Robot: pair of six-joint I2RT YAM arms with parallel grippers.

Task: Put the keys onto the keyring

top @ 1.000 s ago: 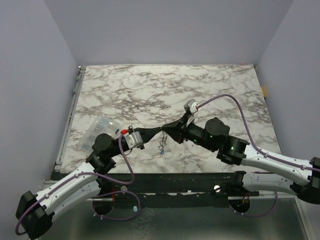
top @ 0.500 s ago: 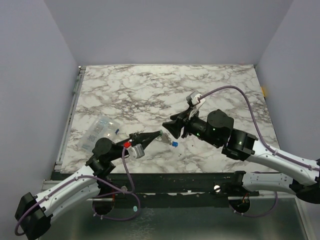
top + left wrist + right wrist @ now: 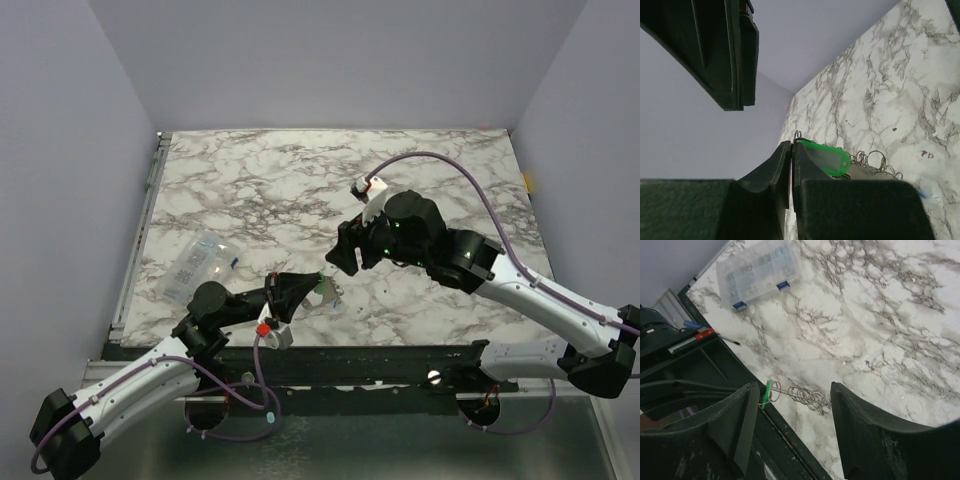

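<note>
My left gripper [image 3: 316, 284] [image 3: 791, 145] hovers near the table's front edge. Its jaws are shut, pinching a thin wire loop of the keyring [image 3: 875, 164] at their tips. The green key [image 3: 825, 157] [image 3: 323, 287] lies against the outside of one left finger. From it the keyring's silvery loops [image 3: 807, 396] hang in the air. A sliver of blue [image 3: 920, 193] shows past the left finger's edge; I cannot tell if it is the blue key. My right gripper [image 3: 344, 257] [image 3: 794, 387] stands open just above and behind, its fingers apart on either side of the loops without touching them.
A clear plastic compartment box with small blue latches [image 3: 199, 262] [image 3: 758, 271] lies at the table's left side. The marble table [image 3: 300, 180] ends at a dark front rail [image 3: 380, 352] just below the grippers.
The right gripper has let go and opened wide. The left gripper has swung toward the front edge, carrying the green key and keyring.
</note>
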